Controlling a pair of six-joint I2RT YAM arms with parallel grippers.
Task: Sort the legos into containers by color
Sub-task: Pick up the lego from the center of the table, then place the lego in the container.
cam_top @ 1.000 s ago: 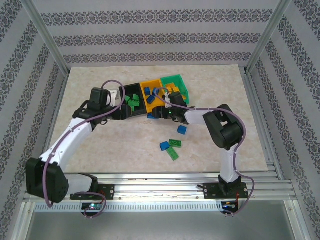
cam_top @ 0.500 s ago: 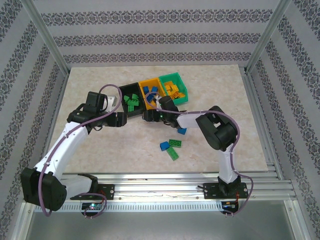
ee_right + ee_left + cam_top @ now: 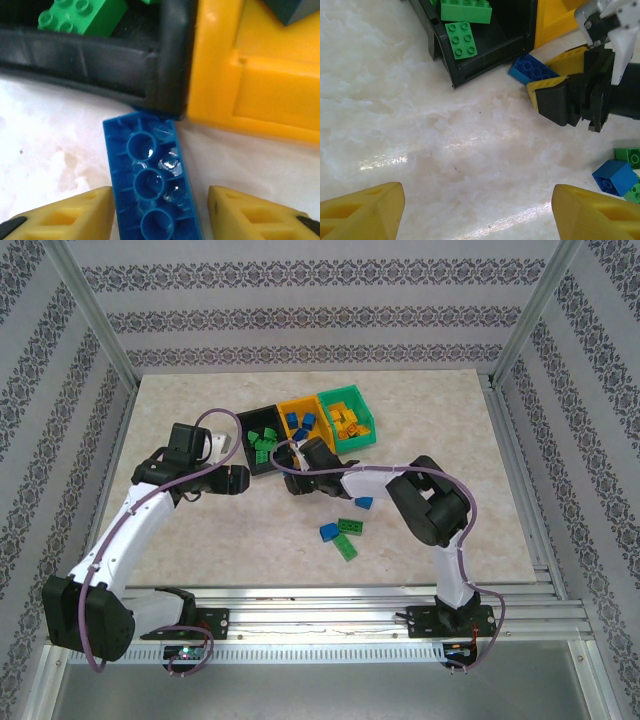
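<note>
Lying studs-down on the worktop (image 3: 50, 140) against the black bin (image 3: 90, 55), lower centre, the blue brick (image 3: 150, 185) looks light, rigid, slick; right fingers (image 3: 65, 215) bracket its long sides, not quite clamped; left fingers (image 3: 365, 210) gape empty.

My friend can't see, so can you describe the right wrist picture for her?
A blue lego lies upside down on the pale table between the right gripper's two yellow fingertips, its far end at the corner where the black bin meets the orange-yellow bin. A green lego sits in the black bin.
</note>
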